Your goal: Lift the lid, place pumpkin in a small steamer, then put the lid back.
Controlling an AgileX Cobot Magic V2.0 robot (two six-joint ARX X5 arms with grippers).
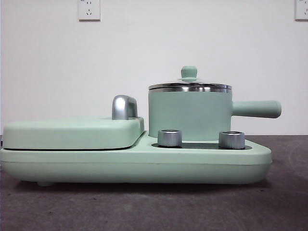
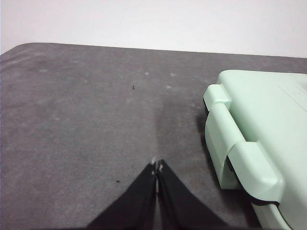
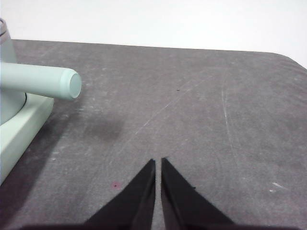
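Left claw (image 2: 157,166) clenched on nothing above bare bench (image 2: 86,110), near the flat cover's (image 2: 259,120) end; right claw (image 3: 158,163) likewise clenched, empty, off the small steamer's (image 1: 188,114) handle tip. Lid (image 1: 189,85) seated on steamer at cooker base's (image 1: 134,166) right end; pumpkin not in view. Glass lid likely light, rigid, breakable, rim slippery — best pinched by knob (image 1: 189,72).

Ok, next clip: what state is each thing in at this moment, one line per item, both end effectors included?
Lid: on the steamer, closed.
Steamer: upright on the cooker base, handle pointing sideways.
Flat cover: shut on the base.
Base: flat on the table, two knobs at the front.
Pumpkin: not in view.
Left end effector: shut, holding nothing, over the table beside the flat cover.
Right end effector: nearly shut, holding nothing, beside the steamer handle.
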